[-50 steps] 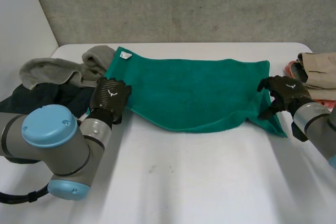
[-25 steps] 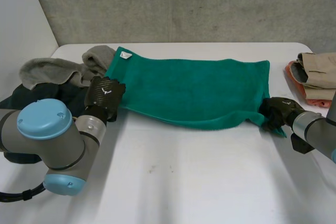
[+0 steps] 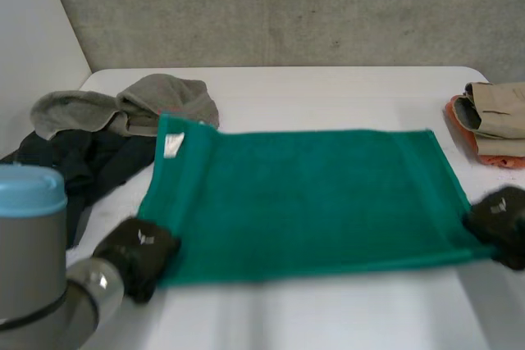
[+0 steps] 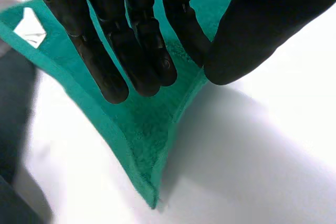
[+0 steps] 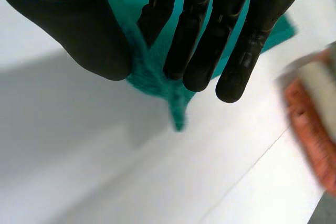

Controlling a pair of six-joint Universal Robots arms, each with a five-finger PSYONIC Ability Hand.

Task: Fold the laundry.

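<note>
Green towel [image 3: 303, 198] is stretched out, near edge raised, left hand [image 3: 138, 253] and right hand [image 3: 500, 220] pinching its near corners with straight fingers.

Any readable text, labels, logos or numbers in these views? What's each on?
No text can be read.
Tag on the towel: white, any print too small to read.
Marks on the backs of the left hand and right hand: small white emblems, no letters legible.

Left to right lie clothes heap [image 3: 98, 120], towel [image 3: 303, 198], folded stack [image 3: 494, 120].
</note>
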